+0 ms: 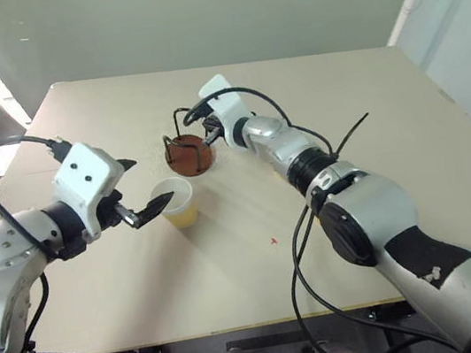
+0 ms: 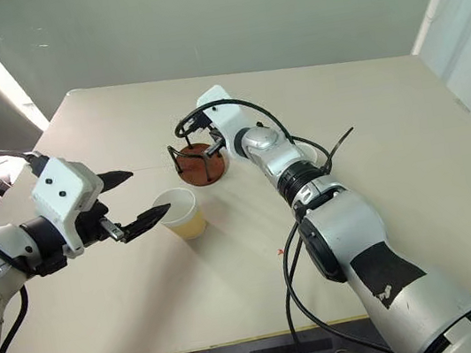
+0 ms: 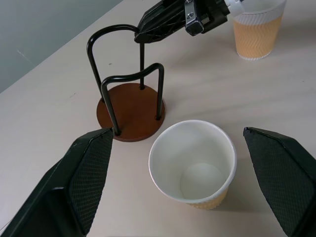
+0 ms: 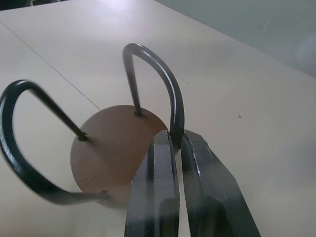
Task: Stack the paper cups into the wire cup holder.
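Beige table (image 1: 101, 287): right claw (image 4: 177, 143) clenched on black-wire, brown-based cup holder (image 1: 189, 152); pulling could tip it. Left claw (image 1: 137, 190) released beside yellow-tan paper cup (image 1: 176, 202).

The second yellow-tan paper cup (image 3: 258, 27) ran off the frame's edge behind the right pincer (image 3: 148, 33); the black wire loop (image 4: 19, 148) nearest the lens was blurred.

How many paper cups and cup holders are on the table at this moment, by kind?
paper cups: 3, one near the left gripper, two behind the right arm
wire cup holder: 1
Total: 4
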